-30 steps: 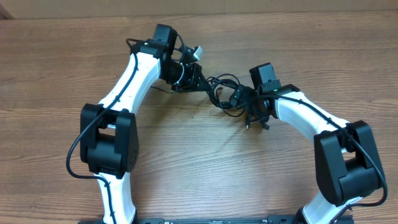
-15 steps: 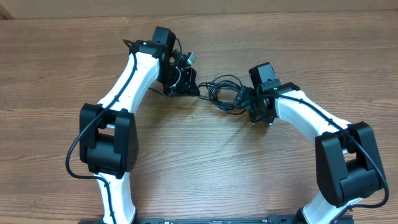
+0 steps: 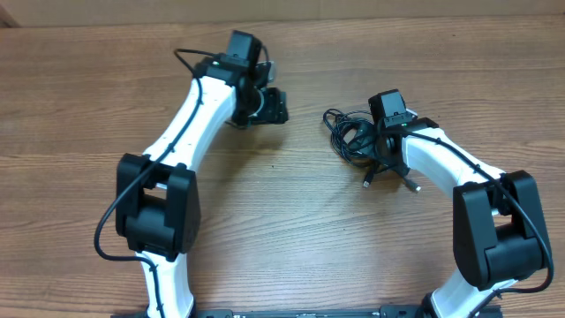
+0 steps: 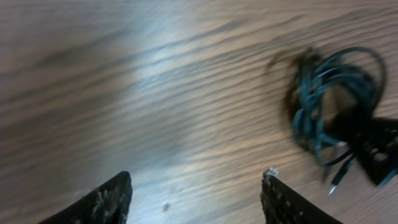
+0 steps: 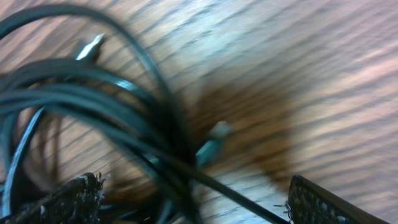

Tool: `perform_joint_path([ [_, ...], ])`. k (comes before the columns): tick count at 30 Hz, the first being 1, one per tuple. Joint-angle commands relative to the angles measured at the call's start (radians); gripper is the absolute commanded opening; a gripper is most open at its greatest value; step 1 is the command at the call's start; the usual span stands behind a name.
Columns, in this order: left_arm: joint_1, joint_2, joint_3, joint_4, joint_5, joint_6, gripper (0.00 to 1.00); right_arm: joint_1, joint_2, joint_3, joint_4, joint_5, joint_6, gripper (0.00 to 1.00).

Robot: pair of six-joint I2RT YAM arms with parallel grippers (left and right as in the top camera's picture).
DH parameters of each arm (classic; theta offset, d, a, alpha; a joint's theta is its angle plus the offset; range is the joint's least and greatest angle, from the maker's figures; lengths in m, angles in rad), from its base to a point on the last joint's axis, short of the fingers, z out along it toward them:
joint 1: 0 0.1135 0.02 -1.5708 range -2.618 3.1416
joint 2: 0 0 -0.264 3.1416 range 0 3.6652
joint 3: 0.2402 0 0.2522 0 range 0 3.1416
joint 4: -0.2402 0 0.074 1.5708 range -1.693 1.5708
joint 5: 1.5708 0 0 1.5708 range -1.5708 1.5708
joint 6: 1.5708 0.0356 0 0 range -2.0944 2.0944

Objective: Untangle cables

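Your right jaws stand released and wide. In the right wrist view their two fingers (image 5: pixel 68 199) sit far apart, and the cables (image 5: pixel 93 106) run across the gap between them without being pinched. That view is too blurred to tell whether any cord touches a finger. Several thin black cords loop together there. A small plug (image 5: pixel 214 135) shows just beside the thickest part of the cables, and a second plug (image 5: pixel 92 45) sits at the loops' outer edge.

Your left jaws are released too. The left wrist view shows their fingers (image 4: pixel 106 202) apart with only bare tabletop (image 4: pixel 155 93) between them. They grasp nothing, and the cables (image 4: pixel 329 99) lie clear of them, off past one finger and not touching it.

From overhead, the cables (image 3: pixel 346 134) lie as one loose tangle on the tabletop (image 3: pixel 291 230). They sit right at the tip of the right arm (image 3: pixel 441 159), which partly covers them. Two cord ends (image 3: pixel 367 181) trail out of the cables on the side towards the arms' bases. The left arm (image 3: pixel 190 124) ends well apart from the cables, on the side opposite the right arm, with a stretch of bare wood between.
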Motion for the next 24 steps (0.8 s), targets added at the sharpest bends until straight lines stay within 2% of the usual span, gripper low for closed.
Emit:
perform_joint_path([
  [1,-0.04,0.014,0.01,0.086,-0.011,-0.05,0.68,0.003,0.005,-0.005,0.02,-0.129,-0.13,0.94],
  [7,-0.063,0.109,0.01,0.208,0.109,-0.055,0.66,0.003,0.005,-0.005,0.011,-0.31,-0.349,0.96],
  [16,-0.069,0.179,0.01,0.28,0.137,-0.068,0.66,0.003,0.005,-0.005,0.004,-0.31,-0.348,1.0],
  [24,-0.111,0.236,0.01,0.346,0.174,-0.093,0.61,0.003,0.005,-0.005,0.004,-0.31,-0.345,1.0],
])
